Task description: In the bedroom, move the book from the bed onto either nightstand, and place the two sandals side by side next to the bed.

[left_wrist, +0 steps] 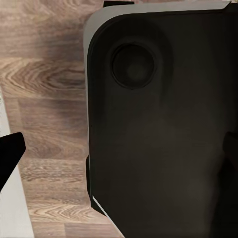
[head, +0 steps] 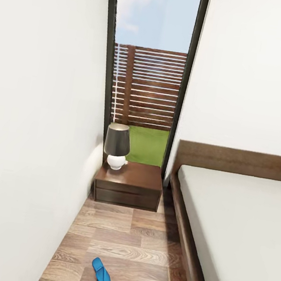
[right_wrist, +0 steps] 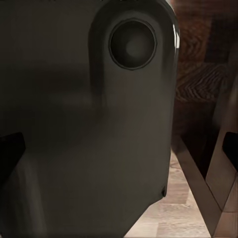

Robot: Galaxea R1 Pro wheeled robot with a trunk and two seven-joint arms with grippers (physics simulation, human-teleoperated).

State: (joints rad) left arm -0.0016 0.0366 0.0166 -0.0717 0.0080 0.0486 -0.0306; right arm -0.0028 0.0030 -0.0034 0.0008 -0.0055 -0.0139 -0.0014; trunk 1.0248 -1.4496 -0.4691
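Ahead, nightstand (head: pixel 128 184) with lamp (head: pixel 117 146) sits just beside the bed (head: pixel 232 217); one sandal (head: pixel 101 275) on floor (head: pixel 142 249) nearer. Tool states: cannot tell.

1. A narrow strip of wood-plank floor (head: pixel 143 244) runs ahead between a plain white wall (head: pixel 35 120) on the left and a large low bed with a light-grey mattress and dark wooden frame (head: pixel 235 227) on the right.
2. At the far end of the strip stands a small dark wooden nightstand (head: pixel 128 187), against the left wall and just beside the bed's head corner.
3. A lamp with a black shade and white round base (head: pixel 117 146) sits on the nightstand's left rear corner.
4. Behind the nightstand is a tall narrow window (head: pixel 149 69); beyond it, a slatted wooden fence (head: pixel 146 87).
5. A bright blue flat flip-flop sandal (head: pixel 101 275) lies on the floor well before the nightstand, nearer the left wall than the bed.
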